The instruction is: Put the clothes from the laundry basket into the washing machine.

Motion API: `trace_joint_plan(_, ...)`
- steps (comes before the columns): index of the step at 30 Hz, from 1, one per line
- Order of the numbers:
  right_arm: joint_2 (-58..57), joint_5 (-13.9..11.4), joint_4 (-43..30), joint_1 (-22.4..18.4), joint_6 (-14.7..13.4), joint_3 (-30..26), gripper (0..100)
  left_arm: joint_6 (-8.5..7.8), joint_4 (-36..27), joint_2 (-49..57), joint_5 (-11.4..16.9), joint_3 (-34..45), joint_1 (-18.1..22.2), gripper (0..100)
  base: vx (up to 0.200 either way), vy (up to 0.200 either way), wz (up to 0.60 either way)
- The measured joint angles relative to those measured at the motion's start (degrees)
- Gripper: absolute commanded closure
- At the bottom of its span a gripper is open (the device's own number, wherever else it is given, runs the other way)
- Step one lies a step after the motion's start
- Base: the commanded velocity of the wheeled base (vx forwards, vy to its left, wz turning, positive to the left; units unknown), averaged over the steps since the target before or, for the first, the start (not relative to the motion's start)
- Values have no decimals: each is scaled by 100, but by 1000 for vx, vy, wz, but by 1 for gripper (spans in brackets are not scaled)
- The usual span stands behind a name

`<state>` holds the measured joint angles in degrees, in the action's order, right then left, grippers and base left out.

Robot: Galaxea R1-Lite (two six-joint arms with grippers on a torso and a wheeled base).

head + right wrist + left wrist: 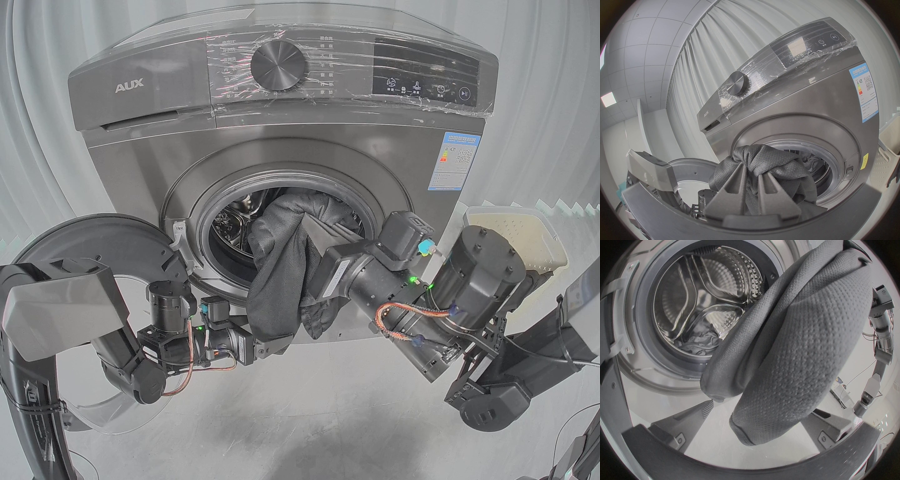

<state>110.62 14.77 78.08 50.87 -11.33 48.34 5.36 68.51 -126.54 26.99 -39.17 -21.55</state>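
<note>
My right gripper point(310, 226) is clamped tight on a dark grey mesh garment point(278, 281) at the mouth of the washing machine point(156, 156), and the cloth hangs down outside. My left gripper point(272, 345) sits beneath it, fingers spread, holding nothing. A second garment point(698, 341) lies in the drum point(703, 280).

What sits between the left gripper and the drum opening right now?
A dark garment, pinched in the right gripper, hangs out of the drum opening and down in front of the open left gripper; the left wrist view shows it.
</note>
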Motion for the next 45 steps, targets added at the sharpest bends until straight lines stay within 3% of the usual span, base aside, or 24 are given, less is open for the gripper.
trace_joint_plan(5,0,-2,45,-5,16,0,100,18,429,-98,-4,-5,-9,0,0,0,0)
trace_joint_plan(6,2,0,50,-7,16,0,100,21,482,-113,-6,-5,-13,100,0,0,0)
trace_joint_plan(17,16,0,83,-49,17,-29,100,22,1122,-196,-1,96,-156,100,0,0,0)
trace_joint_plan(24,104,-5,74,-267,35,-38,100,-35,1910,-155,-6,610,-243,100,0,0,0)
trace_joint_plan(25,126,-5,72,-302,38,-41,0,-44,1943,-116,0,723,-254,100,0,0,0)
trace_joint_plan(35,361,-46,66,-466,33,-291,0,-88,2044,656,210,1713,-283,100,0,0,0)
trace_joint_plan(45,455,-68,-172,-438,44,-1452,0,-24,2049,1504,306,1933,-325,100,0,0,0)
